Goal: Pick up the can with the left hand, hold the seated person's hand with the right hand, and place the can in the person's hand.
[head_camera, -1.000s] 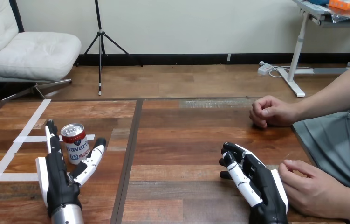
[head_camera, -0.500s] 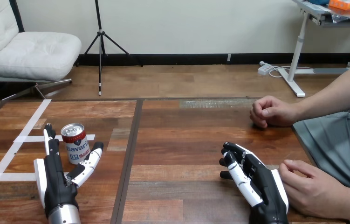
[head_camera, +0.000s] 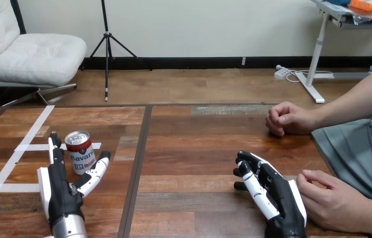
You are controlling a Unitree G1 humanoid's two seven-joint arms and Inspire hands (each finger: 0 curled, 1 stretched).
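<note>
Both empty, pick-up step; left hand (head_camera: 61, 192) straight-fingered, flanking the red-and-white metal can (head_camera: 80, 151), must close on it; right hand (head_camera: 275, 194) loosely bent beside the person's nearer hand (head_camera: 333, 202).

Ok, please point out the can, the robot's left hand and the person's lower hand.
can (head_camera: 81, 153), head view, on its labelled side wall.
left hand (head_camera: 61, 194), head view, on the black middle of the hand.
person's lower hand (head_camera: 333, 204), head view, on the back of the hand.
</note>
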